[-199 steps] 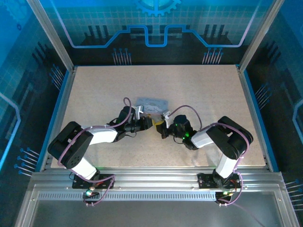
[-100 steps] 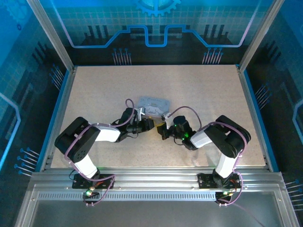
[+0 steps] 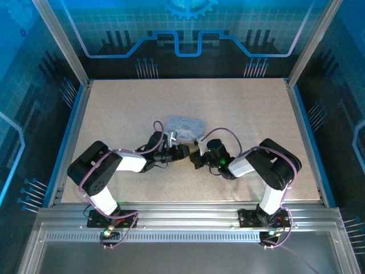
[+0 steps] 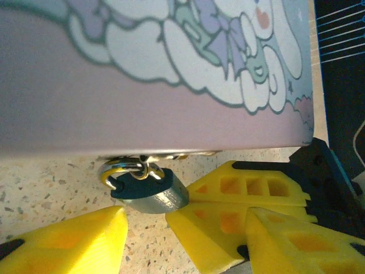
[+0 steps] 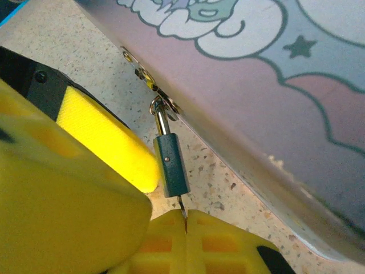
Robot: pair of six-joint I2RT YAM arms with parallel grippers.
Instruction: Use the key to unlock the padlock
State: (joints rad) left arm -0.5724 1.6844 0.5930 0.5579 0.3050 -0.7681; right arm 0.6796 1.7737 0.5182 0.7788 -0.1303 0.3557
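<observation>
The left gripper (image 3: 182, 152) has edged toward the right gripper (image 5: 185, 222), jaws released beside the padlock (image 4: 149, 193). The right jaws clench the key (image 5: 181, 203), its tip in the padlock.

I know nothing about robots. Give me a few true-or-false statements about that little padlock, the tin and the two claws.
1. The padlock is hooked onto the edge of the tin. True.
2. The right claw pinches the key right at the padlock's bottom end. True.
3. The left claw is clamped shut on the padlock. False: its fingers stand apart and do not grip it.
4. The tin's lid is plain metal. False: it carries a cartoon drawing.
</observation>
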